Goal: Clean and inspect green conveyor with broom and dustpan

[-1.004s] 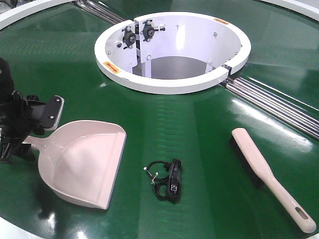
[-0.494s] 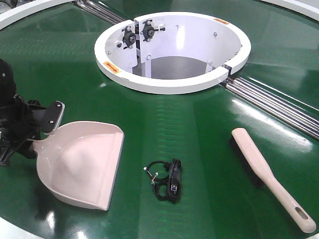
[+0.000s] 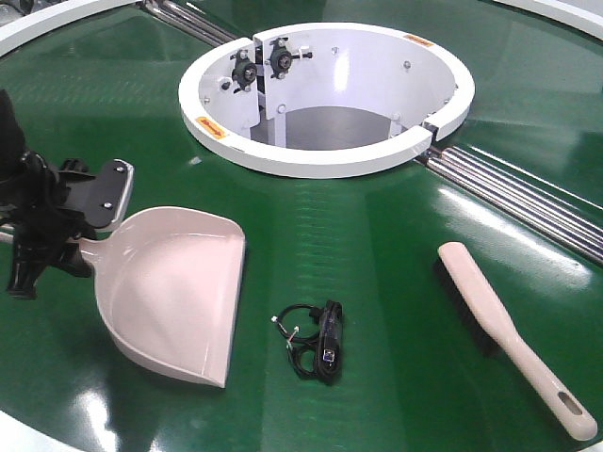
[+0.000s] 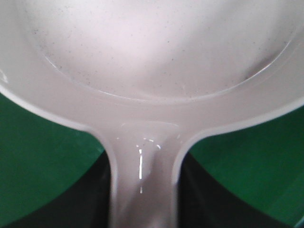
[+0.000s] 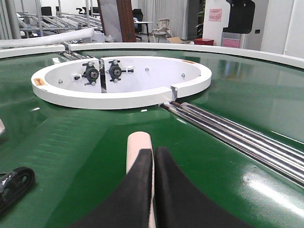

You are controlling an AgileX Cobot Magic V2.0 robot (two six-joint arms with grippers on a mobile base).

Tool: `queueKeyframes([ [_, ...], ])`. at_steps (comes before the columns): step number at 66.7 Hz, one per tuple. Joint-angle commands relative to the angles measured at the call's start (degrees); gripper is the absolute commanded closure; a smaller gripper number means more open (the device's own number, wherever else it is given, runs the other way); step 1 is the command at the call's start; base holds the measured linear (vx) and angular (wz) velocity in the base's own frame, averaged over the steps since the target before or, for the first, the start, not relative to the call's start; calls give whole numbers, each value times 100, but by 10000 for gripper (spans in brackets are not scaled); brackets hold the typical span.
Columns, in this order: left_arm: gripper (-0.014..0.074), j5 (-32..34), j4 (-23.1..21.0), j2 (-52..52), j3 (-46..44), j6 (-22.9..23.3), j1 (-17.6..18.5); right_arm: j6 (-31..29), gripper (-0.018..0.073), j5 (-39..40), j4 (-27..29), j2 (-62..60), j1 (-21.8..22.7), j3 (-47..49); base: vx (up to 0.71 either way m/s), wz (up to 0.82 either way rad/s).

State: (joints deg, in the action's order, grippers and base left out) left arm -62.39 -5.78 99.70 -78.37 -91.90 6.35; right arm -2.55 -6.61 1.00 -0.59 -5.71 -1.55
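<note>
The beige-pink dustpan [image 3: 174, 292] is held up over the green conveyor [image 3: 377, 235] at the front left, its lip pointing to the lower right. My left gripper [image 3: 80, 235] is shut on the dustpan's handle [image 4: 142, 190], with dark fingers [image 4: 97, 199] pressed to both sides. The beige broom [image 3: 499, 330] lies flat on the belt at the right, its handle toward the front edge and nothing touching it there. In the right wrist view my right gripper [image 5: 153, 154] is shut with nothing held, and the broom's rounded end [image 5: 138, 145] shows just beyond its tips.
A black coiled cable bundle [image 3: 316, 341] lies on the belt between dustpan and broom. The white ring opening [image 3: 330, 162] sits behind, and metal rollers [image 3: 518, 193] run from it to the right. The belt's white rim [image 3: 38, 19] curves at the back left.
My left gripper has moved up and to the right with the dustpan, which has turned slightly. Its lip now lies closer to the cable bundle. The broom has stayed still.
</note>
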Motion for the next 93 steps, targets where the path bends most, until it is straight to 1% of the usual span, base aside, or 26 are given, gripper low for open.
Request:
queueKeyframes([
  [1, 604, 60, -241, -272, -161, 65, 169, -33, 568, 395, -25, -103, 26, -125, 0, 0],
  [12, 604, 41, -251, -189, -161, 78, 281, -33, 568, 395, -25, -103, 26, -125, 0, 0],
  [23, 604, -2, -241, -69, -156, 374, 319, -33, 568, 395, -25, -103, 26, -125, 0, 0],
  [37, 604, -184, -244, 13, -156, 374, 378, -33, 568, 395, -25, -103, 26, -125, 0, 0],
  [46, 604, -184, -473, 13, -156, 374, 414, -33, 568, 395, -25, -103, 26, -125, 0, 0],
  [54, 604, -225, -517, 26, -156, 374, 451, -33, 568, 395, -25, -103, 26, -125, 0, 0],
  [63, 604, -439, -488, 89, -156, 374, 451, -33, 568, 395, -25, -103, 26, -125, 0, 0],
  [72, 604, -453, -465, 97, -156, 374, 451, -33, 568, 395, -25, -103, 26, -125, 0, 0],
  [93, 604, -433, -110, 97, -156, 366, 451, -33, 568, 395, -25, -103, 26, -125, 0, 0],
])
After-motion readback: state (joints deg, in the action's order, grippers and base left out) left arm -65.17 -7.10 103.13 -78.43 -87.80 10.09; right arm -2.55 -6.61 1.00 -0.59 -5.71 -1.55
